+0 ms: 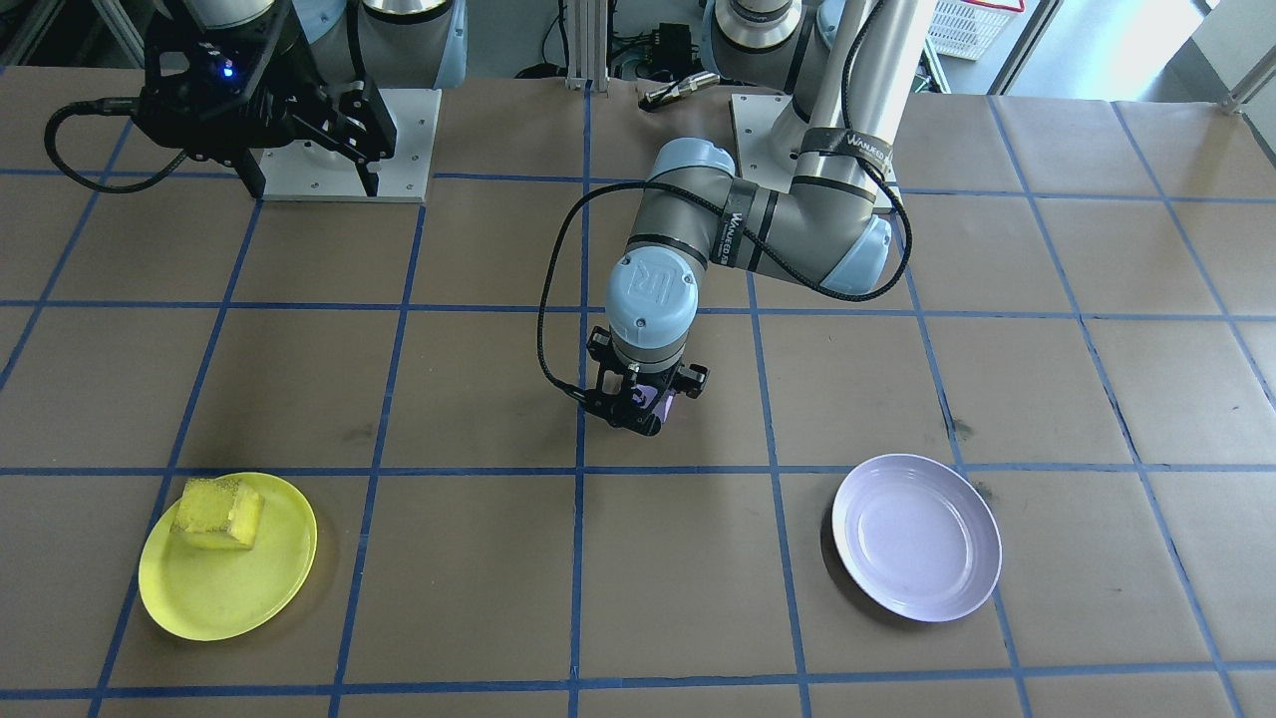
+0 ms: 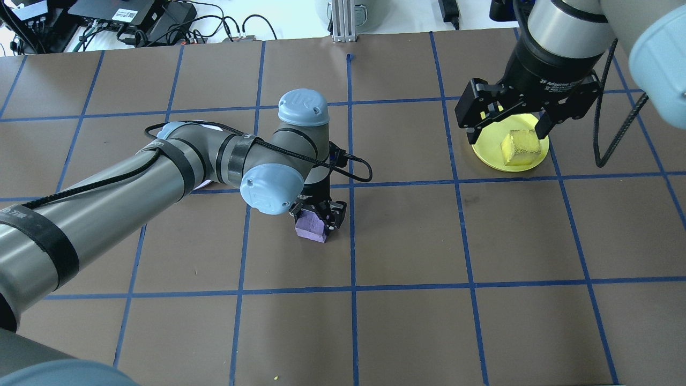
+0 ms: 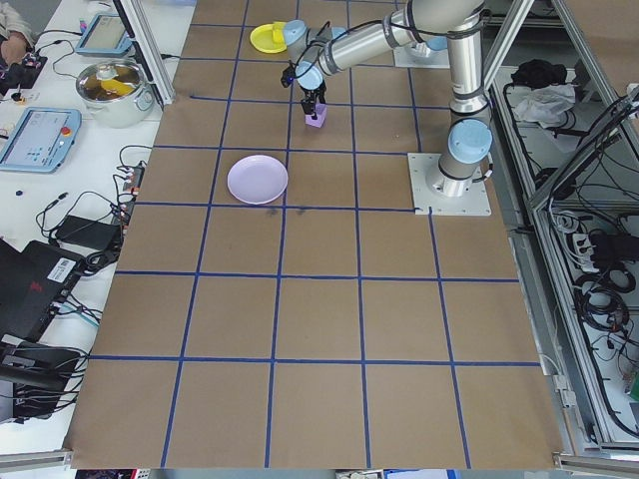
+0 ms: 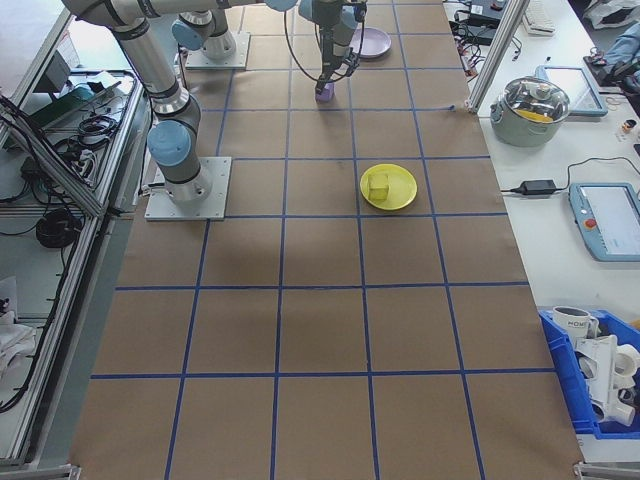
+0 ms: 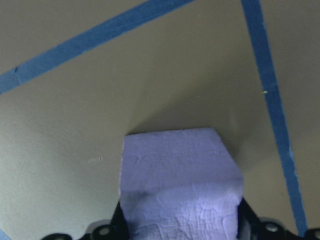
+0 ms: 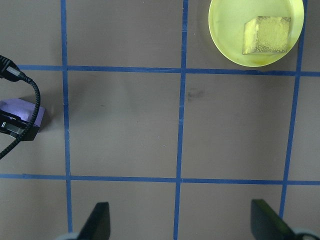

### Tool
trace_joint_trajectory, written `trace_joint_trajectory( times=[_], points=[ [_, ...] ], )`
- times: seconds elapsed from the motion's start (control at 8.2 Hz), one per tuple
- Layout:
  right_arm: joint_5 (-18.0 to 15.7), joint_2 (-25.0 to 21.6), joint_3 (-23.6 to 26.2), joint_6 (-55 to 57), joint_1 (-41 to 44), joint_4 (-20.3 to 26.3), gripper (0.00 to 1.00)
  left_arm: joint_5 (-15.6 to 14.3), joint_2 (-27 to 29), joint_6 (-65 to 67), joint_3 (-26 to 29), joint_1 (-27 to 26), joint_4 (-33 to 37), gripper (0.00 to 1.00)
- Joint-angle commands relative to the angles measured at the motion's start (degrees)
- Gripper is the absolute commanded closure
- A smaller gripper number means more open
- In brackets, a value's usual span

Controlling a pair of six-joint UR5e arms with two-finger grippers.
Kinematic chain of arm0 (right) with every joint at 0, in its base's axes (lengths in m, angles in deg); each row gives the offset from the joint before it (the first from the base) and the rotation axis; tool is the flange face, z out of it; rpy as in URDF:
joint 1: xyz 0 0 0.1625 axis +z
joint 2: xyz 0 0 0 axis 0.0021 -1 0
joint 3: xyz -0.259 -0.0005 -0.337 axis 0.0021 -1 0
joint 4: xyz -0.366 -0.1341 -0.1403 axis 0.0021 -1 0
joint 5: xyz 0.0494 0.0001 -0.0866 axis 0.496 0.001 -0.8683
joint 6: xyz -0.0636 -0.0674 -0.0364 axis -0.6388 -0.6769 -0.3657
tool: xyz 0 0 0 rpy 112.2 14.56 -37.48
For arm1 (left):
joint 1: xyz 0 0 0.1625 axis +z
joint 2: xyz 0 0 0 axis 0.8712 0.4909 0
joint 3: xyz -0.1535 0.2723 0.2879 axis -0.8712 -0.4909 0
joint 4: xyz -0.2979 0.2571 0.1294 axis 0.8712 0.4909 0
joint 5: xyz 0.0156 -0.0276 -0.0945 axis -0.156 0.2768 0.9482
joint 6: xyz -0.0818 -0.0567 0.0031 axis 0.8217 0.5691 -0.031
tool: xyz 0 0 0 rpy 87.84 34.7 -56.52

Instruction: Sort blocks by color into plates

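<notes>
purple block half-hidden by left fingers

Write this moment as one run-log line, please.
left gripper: shut on purple block | right gripper: open | yellow block: in yellow plate

The right hand reads "2F Adaptive".

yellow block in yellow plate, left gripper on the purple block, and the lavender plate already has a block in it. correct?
Not quite: the lavender plate is empty in the exterior front-facing view. The rest holds: the yellow block lies in the yellow plate, and the left gripper is shut on the purple block.
</notes>
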Motion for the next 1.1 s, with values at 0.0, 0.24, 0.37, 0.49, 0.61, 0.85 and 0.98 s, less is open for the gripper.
trace_joint_trajectory(
  times=[0.0, 0.24, 0.37, 0.49, 0.61, 0.85, 0.98],
  points=[
    [-0.23, 0.19, 0.00, -0.29, 0.01, 0.03, 0.00, 0.05, -1.30, -0.17, 0.32, 0.02, 0.95, 1.00],
    [-0.23, -0.07, 0.00, -0.21, 0.01, 0.03, 0.00, 0.49, -3.15, 0.00, 0.85, 0.98, 3.57, 1.00],
    [-0.14, -0.07, 0.00, -0.21, 0.01, 0.03, 0.00, 0.40, -5.24, 0.00, 3.29, 2.73, 5.42, 1.00],
    [-0.23, 0.19, 0.00, -0.21, 0.01, -0.05, 0.00, 0.23, -6.83, -0.17, 7.58, 6.92, 9.09, 1.00],
    [0.12, 0.02, 0.00, -0.21, 0.01, -0.32, 0.00, 0.23, -6.67, -0.78, 12.84, 12.10, 12.70, 1.00],
    [0.21, 0.02, 0.00, -0.21, 0.01, -0.50, 0.00, -0.38, -5.36, -5.16, 19.20, 18.80, 14.32, 1.00],
    [0.21, 0.02, 0.00, -0.21, 0.01, -0.50, 0.00, -1.00, -4.66, -7.18, 19.66, 22.40, 13.71, 1.00]
  ],
)
